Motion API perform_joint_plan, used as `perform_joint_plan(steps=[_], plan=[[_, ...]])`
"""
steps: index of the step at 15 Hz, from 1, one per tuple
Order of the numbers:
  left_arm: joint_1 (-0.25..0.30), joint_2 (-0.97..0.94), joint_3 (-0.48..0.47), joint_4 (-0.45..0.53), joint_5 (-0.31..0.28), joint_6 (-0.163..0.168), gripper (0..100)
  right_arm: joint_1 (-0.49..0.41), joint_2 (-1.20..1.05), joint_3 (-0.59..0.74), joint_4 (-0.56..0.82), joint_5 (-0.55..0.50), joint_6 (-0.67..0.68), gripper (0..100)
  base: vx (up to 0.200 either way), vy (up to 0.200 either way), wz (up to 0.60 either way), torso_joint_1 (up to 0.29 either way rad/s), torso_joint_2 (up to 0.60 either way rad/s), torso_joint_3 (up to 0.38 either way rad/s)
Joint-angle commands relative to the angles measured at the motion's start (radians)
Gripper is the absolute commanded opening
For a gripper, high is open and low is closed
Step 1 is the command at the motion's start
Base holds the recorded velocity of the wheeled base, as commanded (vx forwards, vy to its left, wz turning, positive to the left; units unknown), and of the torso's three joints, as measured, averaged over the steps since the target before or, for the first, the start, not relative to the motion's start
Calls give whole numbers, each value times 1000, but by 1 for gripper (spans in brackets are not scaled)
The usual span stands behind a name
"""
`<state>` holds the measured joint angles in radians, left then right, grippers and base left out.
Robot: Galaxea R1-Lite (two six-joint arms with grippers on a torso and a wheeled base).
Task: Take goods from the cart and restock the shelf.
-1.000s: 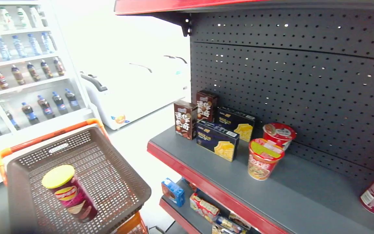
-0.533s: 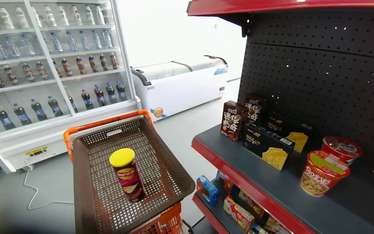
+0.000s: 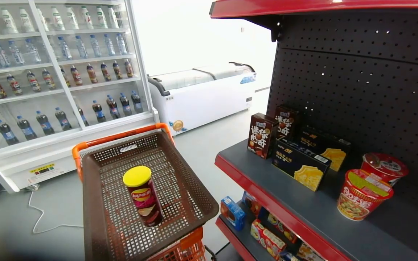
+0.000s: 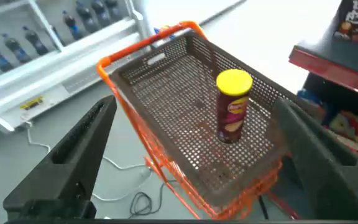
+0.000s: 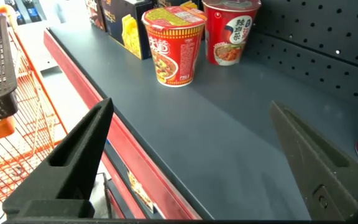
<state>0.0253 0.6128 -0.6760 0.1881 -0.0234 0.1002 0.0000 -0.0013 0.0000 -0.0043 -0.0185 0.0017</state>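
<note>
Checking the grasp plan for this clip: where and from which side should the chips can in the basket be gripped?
Grip the can on its round body, just below the yellow lid, coming down from above with the open left gripper. It stands upright and alone, and the basket walls likely block a low sideways approach.

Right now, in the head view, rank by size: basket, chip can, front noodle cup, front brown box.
basket
front noodle cup
chip can
front brown box, standing farther off
</note>
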Motion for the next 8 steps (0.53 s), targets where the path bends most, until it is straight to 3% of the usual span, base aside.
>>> perform_joint_plan(steps=[1,4,5,6,8], plan=[[136,394,-99,25,-247,39,100,0,1,0,0,0,0,100,0,0,0,0,0,0],[278,506,1,-1,-509,288,100,0,1,0,0,0,0,100,0,0,0,0,0,0],[289,547,32,-6,-538,343,100,0,1,0,0,0,0,100,0,0,0,0,0,0],[291,573,50,-9,-543,371,100,0,1,0,0,0,0,100,0,0,0,0,0,0],[283,659,75,-72,-543,380,100,0,1,0,0,0,0,100,0,0,0,0,0,0]])
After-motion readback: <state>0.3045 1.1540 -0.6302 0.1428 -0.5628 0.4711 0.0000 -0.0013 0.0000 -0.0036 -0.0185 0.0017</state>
